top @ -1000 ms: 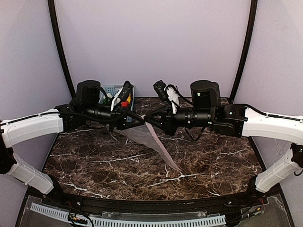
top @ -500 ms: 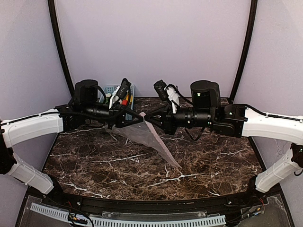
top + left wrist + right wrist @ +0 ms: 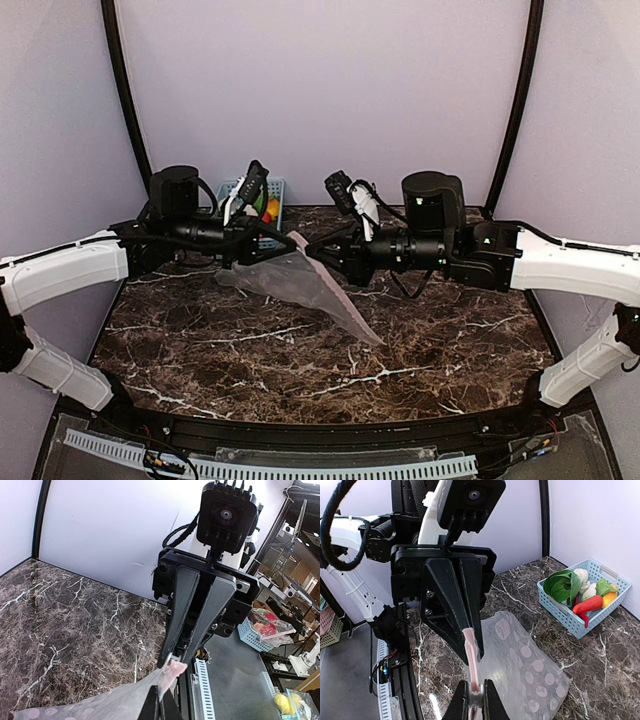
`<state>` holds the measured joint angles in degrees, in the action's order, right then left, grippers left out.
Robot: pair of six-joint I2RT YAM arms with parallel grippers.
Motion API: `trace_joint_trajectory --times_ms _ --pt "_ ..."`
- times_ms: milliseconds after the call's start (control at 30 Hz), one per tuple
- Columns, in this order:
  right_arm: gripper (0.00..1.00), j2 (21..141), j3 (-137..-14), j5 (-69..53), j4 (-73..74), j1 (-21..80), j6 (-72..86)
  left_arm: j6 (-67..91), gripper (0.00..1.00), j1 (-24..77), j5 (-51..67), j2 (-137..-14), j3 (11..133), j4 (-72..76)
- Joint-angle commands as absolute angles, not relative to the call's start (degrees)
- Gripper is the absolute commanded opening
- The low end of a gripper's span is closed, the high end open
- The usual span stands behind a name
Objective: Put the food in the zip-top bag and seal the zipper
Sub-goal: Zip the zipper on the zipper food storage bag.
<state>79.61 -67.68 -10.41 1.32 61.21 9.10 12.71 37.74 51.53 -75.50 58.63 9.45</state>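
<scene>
The zip-top bag (image 3: 310, 285), clear with pale dots, hangs slack between both grippers above the marble table, its far corner trailing down to the right. My left gripper (image 3: 161, 700) is shut on the pink zipper (image 3: 175, 670) at one end. My right gripper (image 3: 476, 695) faces it and is shut on the same zipper (image 3: 472, 655) a short way along. In the top view the left gripper (image 3: 288, 241) and right gripper (image 3: 308, 256) almost meet. The food sits in the light-blue basket (image 3: 600, 617): a green leafy piece (image 3: 562, 585), a red one (image 3: 587, 605), a white one (image 3: 580, 575).
The basket (image 3: 274, 187) stands at the back of the table, behind the left arm, against the purple wall. Black frame posts rise at both back corners. A slotted rail (image 3: 300, 466) runs along the near edge.
The left arm has drawn back to the left, pulling the bag's upper edge with it, so the bag now spreads wider and flatter. The right arm has hardly moved.
</scene>
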Motion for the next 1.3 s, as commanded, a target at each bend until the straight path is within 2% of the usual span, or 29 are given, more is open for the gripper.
trace_joint_trajectory --times_ms 0,1267 --pt "0.03 79.32 -66.62 -10.27 5.09 61.53 9.42 13.22 0.01 34.96 48.78 -72.63 57.63 11.43" --pt "0.02 80.64 -67.12 -10.37 5.43 61.57 9.15 11.60 0.01 29.52 43.09 -66.88 56.55 10.83"
